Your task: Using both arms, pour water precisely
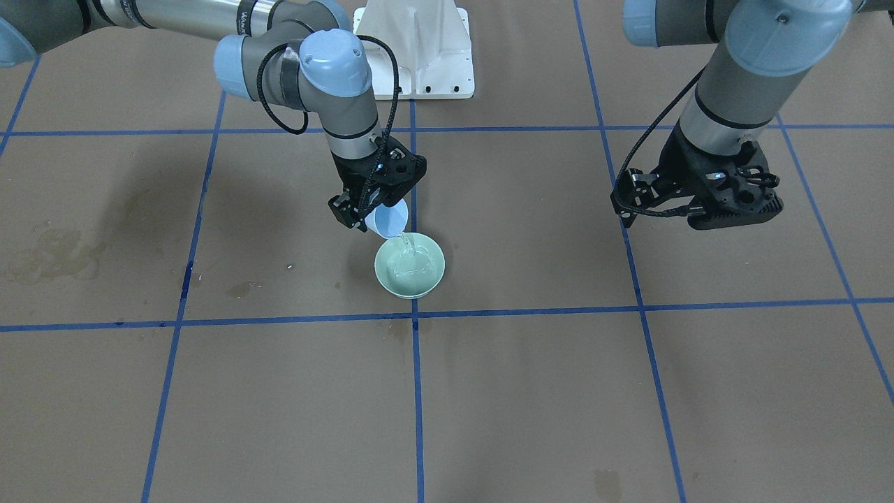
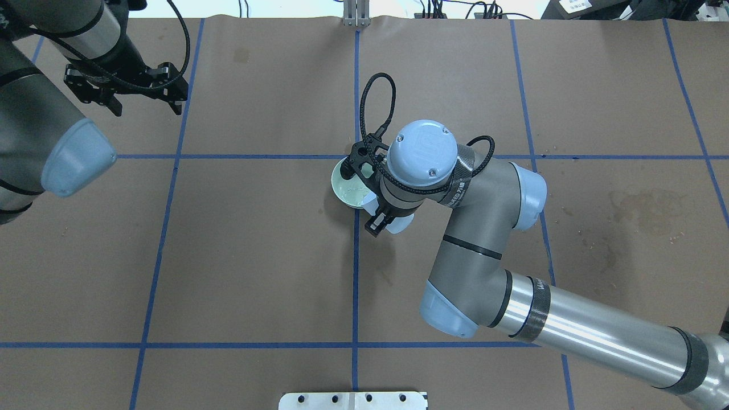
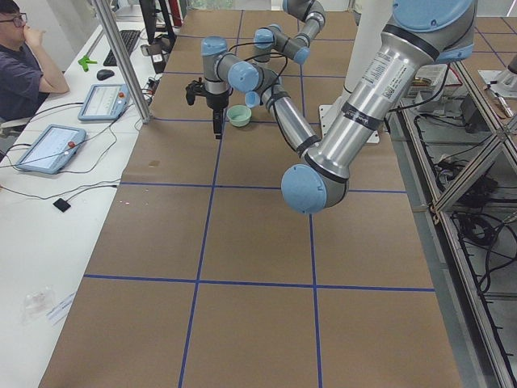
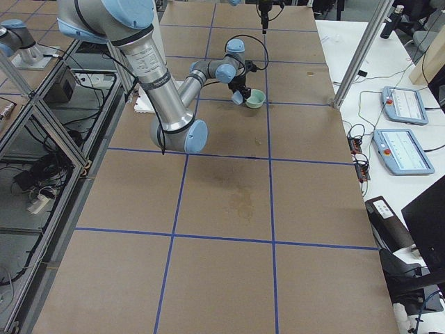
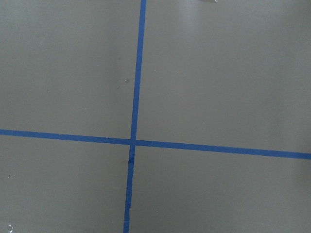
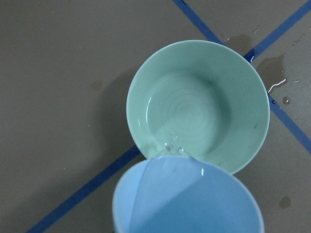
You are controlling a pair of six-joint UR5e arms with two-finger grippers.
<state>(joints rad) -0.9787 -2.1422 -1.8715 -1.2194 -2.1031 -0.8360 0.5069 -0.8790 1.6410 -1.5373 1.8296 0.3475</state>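
Closest to the right wrist camera, one pale blue cup (image 6: 189, 204) fills the lower edge. It is tipped so that its mouth faces down toward the single mint-green bowl (image 6: 243, 87) beyond it, with its lip just over the bowl's near rim. From that lip the water (image 6: 176, 144) falls as a thin glassy stream and lies in the bowl as a shallow pool with faint rings. Past the bowl, wet patches (image 6: 272, 67) shine beside a blue tape line (image 6: 291, 127) on the brown counter (image 6: 58, 73); this view best shows the pool and the patches. From across the counter, the cup's long axis slants from the right gripper (image 1: 374, 204), whose fingers are clamped on the cup's sides, down and away from the robot. The bowl stands upright on one tape line, just beside a crossing. Of the two arms, the right arm (image 1: 335, 84) bends over the bowl, and from overhead its wrist covers part of the rim. The left arm (image 1: 740, 77) hangs well apart, with the left gripper (image 2: 147, 102) spread wide above the counter; its wrist camera shows only a tape crossing. Farthest back stands one white pedestal (image 1: 419, 56).
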